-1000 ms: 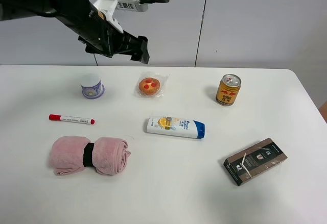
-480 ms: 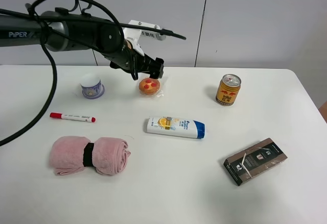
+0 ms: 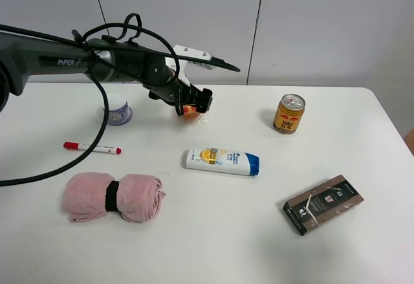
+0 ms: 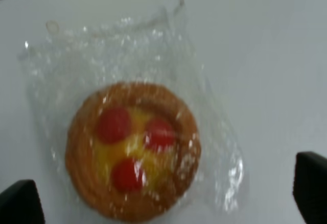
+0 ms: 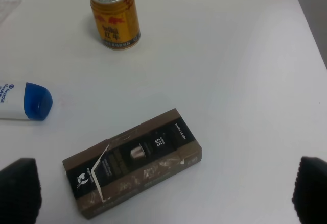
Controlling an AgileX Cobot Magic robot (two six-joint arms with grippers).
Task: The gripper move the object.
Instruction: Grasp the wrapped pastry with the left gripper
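The object is a small round orange-brown pastry (image 3: 189, 110) with red spots in a clear wrapper, lying on the white table at the back middle. My left gripper (image 3: 193, 101), white-bodied with black fingers, is low over it and partly hides it. In the left wrist view the pastry (image 4: 134, 150) fills the frame, and the left gripper (image 4: 164, 196) is open, with one black fingertip on each side of it and neither touching. My right gripper (image 5: 164, 191) is open and empty and does not show in the exterior view.
A lilac-and-white cup (image 3: 117, 111) stands left of the pastry. A gold can (image 3: 288, 113) stands at the back right. A red marker (image 3: 91, 148), a pink rolled towel (image 3: 113, 196), a shampoo bottle (image 3: 222, 160) and a brown box (image 3: 323, 204) lie nearer the front.
My left arm has come down from high above the table's back edge and moved right, so the gripper now sits low over the pastry. Nothing on the table has moved.
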